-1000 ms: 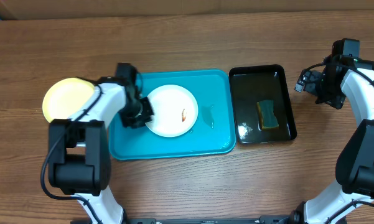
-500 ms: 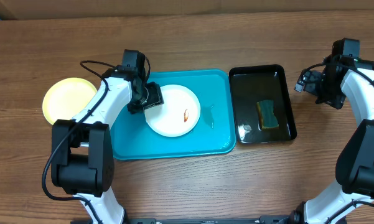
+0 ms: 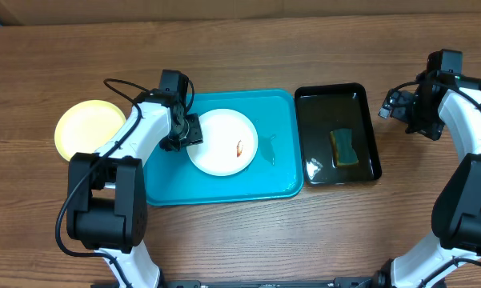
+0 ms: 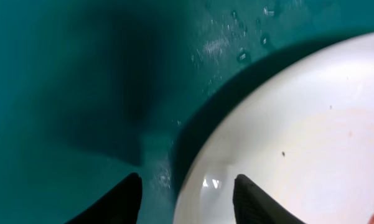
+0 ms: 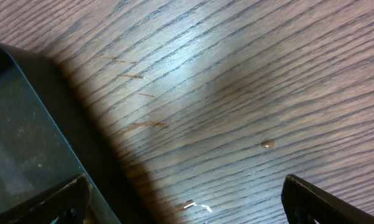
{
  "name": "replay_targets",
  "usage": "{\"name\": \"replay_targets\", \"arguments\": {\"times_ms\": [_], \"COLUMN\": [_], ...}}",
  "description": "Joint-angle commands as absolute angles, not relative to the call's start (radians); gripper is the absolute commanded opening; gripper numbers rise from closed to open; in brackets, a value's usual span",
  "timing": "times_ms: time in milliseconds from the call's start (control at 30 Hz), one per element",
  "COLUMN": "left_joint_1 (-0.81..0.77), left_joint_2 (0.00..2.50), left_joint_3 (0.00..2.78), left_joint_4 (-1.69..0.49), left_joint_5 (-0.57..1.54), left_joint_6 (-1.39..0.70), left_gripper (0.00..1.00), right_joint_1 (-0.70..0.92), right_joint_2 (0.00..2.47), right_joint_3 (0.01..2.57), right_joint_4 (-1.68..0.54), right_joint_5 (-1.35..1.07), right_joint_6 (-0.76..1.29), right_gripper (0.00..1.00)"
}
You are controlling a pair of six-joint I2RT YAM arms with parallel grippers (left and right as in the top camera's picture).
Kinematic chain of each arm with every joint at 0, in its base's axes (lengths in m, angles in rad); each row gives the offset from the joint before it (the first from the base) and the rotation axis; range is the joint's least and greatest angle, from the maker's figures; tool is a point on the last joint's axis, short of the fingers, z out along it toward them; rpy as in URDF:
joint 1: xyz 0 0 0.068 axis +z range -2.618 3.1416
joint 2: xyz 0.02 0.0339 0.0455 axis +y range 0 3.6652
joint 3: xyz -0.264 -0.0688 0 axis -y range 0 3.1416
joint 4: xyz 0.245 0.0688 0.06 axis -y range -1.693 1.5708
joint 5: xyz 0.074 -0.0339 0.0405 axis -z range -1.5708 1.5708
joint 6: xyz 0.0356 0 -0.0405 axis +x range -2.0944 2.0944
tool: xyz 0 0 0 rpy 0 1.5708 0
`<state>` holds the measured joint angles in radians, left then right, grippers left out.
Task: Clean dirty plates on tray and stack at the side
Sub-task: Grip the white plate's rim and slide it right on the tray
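Note:
A white plate [image 3: 222,142] with a small orange-brown smear lies on the turquoise tray [image 3: 272,172]. It also shows in the left wrist view [image 4: 299,143] on the wet tray floor [image 4: 62,74]. A pale yellow-green plate [image 3: 86,126] lies on the table left of the tray. A third plate is not in view. My left gripper [image 3: 189,132] is open, its fingers [image 4: 185,198] astride the white plate's left rim. My right gripper [image 3: 396,104] is open and empty over the wood table, right of the black tray; its fingers show in the right wrist view [image 5: 183,205].
A narrow glossy black tray [image 3: 338,134] stands right of the turquoise tray and holds a green-and-yellow sponge [image 3: 344,147]. Its corner shows in the right wrist view [image 5: 25,124]. Water droplets lie on the wood [image 5: 267,144].
My left gripper moved from the plate's lower-left edge up and round to its left rim, then settled slightly lower. The plate shifted a little to the right. The right arm has not moved.

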<state>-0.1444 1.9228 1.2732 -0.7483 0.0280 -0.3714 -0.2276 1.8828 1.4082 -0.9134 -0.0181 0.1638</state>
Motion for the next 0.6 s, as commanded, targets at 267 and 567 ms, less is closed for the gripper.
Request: {"name": "replay_targets", "arguments": {"times_ms": [267, 567], "left_joint_1": [-0.184, -0.191], "left_joint_2": [1.942, 1.939], "left_joint_3": [1.239, 1.222], "left_joint_4": [-0.690, -0.708], "left_joint_5": [0.000, -0.016], "left_joint_6": [-0.307, -0.318], "left_gripper": [0.38, 0.04], "right_joint_1": [-0.227, -0.227], "right_joint_2": [1.881, 1.881], "right_joint_3": [1.434, 1.434], "right_joint_4": [-0.910, -0.910], "right_joint_5": [-0.008, -0.008], "right_joint_6": [0.172, 0.172], "right_gripper": [1.00, 1.00]}}
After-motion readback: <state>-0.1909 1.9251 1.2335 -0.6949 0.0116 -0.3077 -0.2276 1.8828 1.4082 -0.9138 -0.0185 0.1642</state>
